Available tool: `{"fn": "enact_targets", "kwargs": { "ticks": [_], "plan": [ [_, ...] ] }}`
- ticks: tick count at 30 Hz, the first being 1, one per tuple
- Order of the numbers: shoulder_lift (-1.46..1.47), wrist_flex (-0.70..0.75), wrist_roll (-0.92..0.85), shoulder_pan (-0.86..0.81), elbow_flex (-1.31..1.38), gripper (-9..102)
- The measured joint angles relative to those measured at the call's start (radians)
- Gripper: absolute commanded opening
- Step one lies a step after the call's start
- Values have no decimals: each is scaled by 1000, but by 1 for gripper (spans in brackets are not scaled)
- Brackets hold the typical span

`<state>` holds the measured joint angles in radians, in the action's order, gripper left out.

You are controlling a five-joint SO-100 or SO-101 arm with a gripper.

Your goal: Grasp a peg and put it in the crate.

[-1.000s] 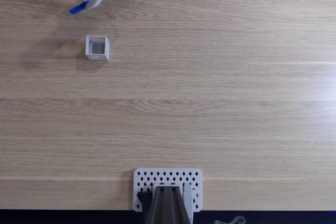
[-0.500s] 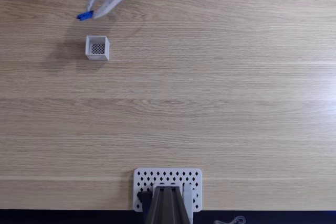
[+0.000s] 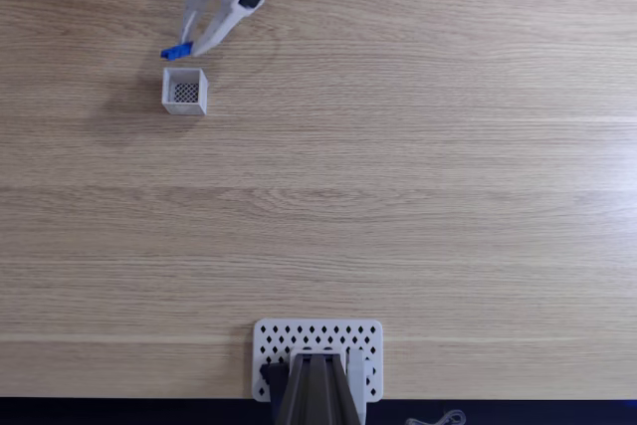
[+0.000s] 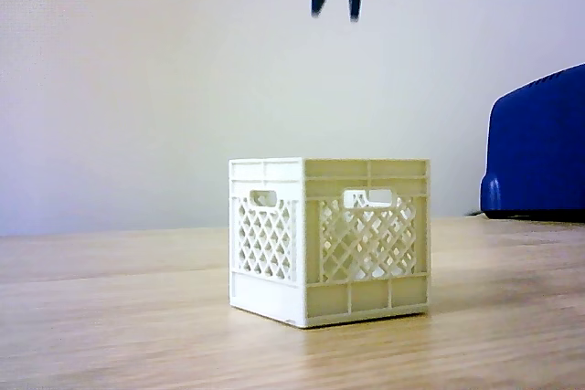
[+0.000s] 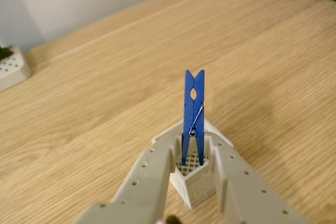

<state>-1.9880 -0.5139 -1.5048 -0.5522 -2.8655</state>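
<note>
Tool [image 5: 191, 156] clamped on blue peg [image 5: 193, 109] above unlabelled crate [image 4: 329, 239].

My work surface is a light wooden table [image 3: 418, 176] with long grain lines and an even, soft light. A white perforated plate [image 3: 318, 340] sits at its near edge in the fixed view. Behind the table rises a plain pale wall [image 4: 137, 89], and a blue rounded object [image 4: 539, 148] stands against that wall.
</note>
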Motion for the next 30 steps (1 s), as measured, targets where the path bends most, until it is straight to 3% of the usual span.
{"fn": "enact_targets", "kwargs": {
  "ticks": [13, 22, 26, 30],
  "plan": [
    [225, 0, 0, 0, 149, 0],
    [241, 0, 0, 20, 160, 16],
    [241, 0, -2, 20, 160, 14],
    [241, 0, -2, 20, 160, 0]
  ]
}}
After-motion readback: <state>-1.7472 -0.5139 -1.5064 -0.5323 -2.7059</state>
